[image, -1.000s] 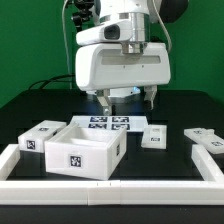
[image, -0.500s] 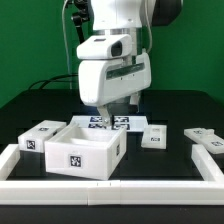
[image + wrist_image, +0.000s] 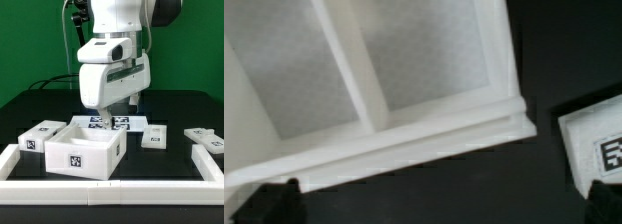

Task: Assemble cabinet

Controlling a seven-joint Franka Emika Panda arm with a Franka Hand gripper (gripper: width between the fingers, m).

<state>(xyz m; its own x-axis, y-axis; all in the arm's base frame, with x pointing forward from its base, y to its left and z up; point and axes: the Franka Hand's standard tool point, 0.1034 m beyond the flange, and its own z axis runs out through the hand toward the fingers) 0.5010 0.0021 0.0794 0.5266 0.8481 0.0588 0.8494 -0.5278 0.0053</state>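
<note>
Standing at the near left of the table (image 3: 180, 110), the cabinet (image 3: 86, 152) is not yet assembled. Its open box body faces upward, with one square tag on the near wall. This position leaves the opening and the walls free for access from above.

The wrist view shows the box body (image 3: 402, 110) as white plastic. It has thin walls, an inner dividing rib, grey textured inner panels and a stepped outer rim.

The loose parts lie as follows:
- One tagged block (image 3: 42, 134) is just beside the body on its left.
- A second block (image 3: 153, 137) lies to the right, apart from the body.
- A further block lies at the far right.

Tags face up or outward, probably for tracking. The spacing probably allows single-part pickup.

The gripper (image 3: 116, 106) hovers over the far side of the body. Its jaws are spread wide and hold nothing. In the wrist view, the fingertips (image 3: 267, 202) are far apart with only dark table between them.

A tagged white piece (image 3: 594, 140) lies beside the body; which part it is cannot be told. The marker board (image 3: 122, 123) lies beyond. A low border rail (image 3: 120, 190) closes the near edge.
</note>
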